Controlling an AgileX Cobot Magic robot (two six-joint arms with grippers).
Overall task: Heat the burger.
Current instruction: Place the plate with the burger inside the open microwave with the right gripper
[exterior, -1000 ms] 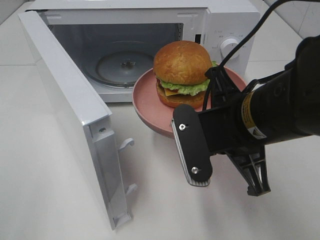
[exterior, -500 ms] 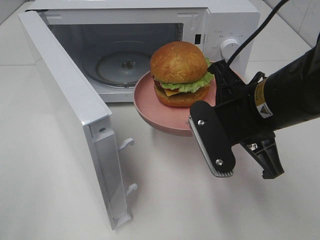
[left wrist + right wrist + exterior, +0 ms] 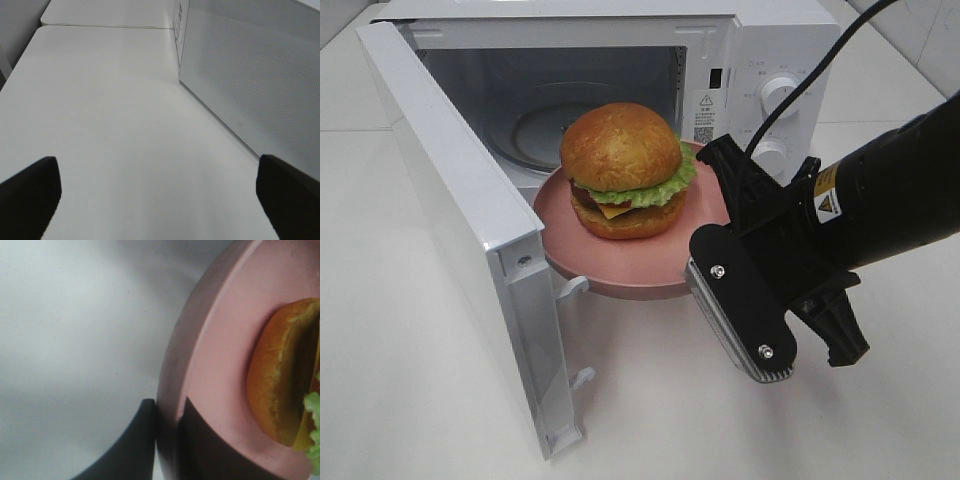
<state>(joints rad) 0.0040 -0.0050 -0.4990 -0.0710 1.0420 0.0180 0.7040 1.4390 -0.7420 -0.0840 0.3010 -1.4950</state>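
The burger (image 3: 622, 170), with its golden-brown bun, lettuce and dark patty, sits on a pink plate (image 3: 650, 272). The plate hangs in the air just in front of the open microwave (image 3: 760, 40). My right gripper (image 3: 718, 205) is shut on the plate's right rim. In the right wrist view its fingertips (image 3: 167, 412) pinch the rim of the plate (image 3: 210, 340), with the burger (image 3: 280, 385) close behind. My left gripper (image 3: 160, 185) stands open and empty over bare table, beside the outer face of the microwave door (image 3: 260, 75). It does not show in the exterior view.
The microwave door (image 3: 450, 200) swings wide open toward the front left, its edge close to the plate's left side. A glass turntable (image 3: 535, 125) lies inside the cavity. Control knobs (image 3: 778, 92) sit on the microwave's right panel. White table (image 3: 650, 420) stretches in front.
My right gripper has carried the plate and burger leftward and slightly forward, from in front of the control panel to in front of the cavity opening. The left gripper has stayed open.
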